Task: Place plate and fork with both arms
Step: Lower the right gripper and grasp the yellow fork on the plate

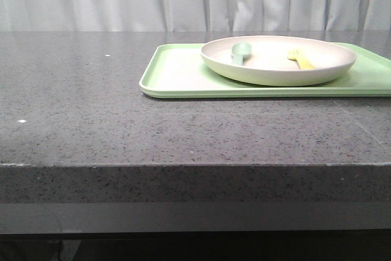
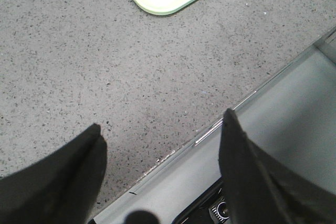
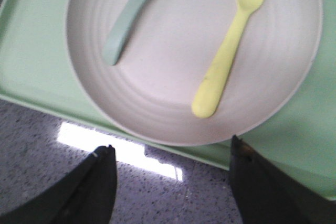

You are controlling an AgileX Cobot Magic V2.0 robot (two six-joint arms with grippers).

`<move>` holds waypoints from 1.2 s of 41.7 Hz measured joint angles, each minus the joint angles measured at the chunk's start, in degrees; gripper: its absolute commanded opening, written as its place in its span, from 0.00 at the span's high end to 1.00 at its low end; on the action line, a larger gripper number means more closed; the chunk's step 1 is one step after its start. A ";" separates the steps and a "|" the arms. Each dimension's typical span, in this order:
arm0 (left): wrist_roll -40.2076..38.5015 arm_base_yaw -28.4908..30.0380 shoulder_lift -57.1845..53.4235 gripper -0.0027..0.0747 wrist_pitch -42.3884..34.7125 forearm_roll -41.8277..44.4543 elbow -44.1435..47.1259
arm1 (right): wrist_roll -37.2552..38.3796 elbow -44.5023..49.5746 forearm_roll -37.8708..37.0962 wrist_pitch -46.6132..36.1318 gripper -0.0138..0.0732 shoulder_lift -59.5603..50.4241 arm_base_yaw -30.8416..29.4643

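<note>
Right gripper [image 3: 170,182] wide open, empty, above small pale-yellow plastic fork [image 3: 231,45] at 3 o'clock on round cream-white plate [image 1: 269,71]; descend, pinch handle mid-length. Left gripper [image 2: 163,177] open, empty.

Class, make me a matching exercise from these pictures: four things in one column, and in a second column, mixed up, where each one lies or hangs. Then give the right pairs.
Things
1. fork
2. plate
3. tray
4. right gripper

Places
A. directly on the grey table
B. on the green tray
C. above the plate's near edge, jaws apart, holding nothing
D. inside the plate, beside the spoon

Right pairs: 1-D, 2-B, 3-A, 4-C
</note>
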 measured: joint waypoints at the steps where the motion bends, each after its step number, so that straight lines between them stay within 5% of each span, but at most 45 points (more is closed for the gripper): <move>1: 0.00 0.00 0.00 0.42 0.00 0.00 0.00 | 0.73 -1.07 -1.01 0.62 0.29 1.04 0.00; 27: 0.09 0.00 0.00 0.43 -0.05 0.00 0.10 | 10.19 -23.99 -6.30 9.67 0.39 24.31 -2.50; 50: 0.09 0.00 0.00 0.43 -0.14 0.00 0.10 | 11.68 -25.66 -1.92 9.67 0.45 31.25 -3.87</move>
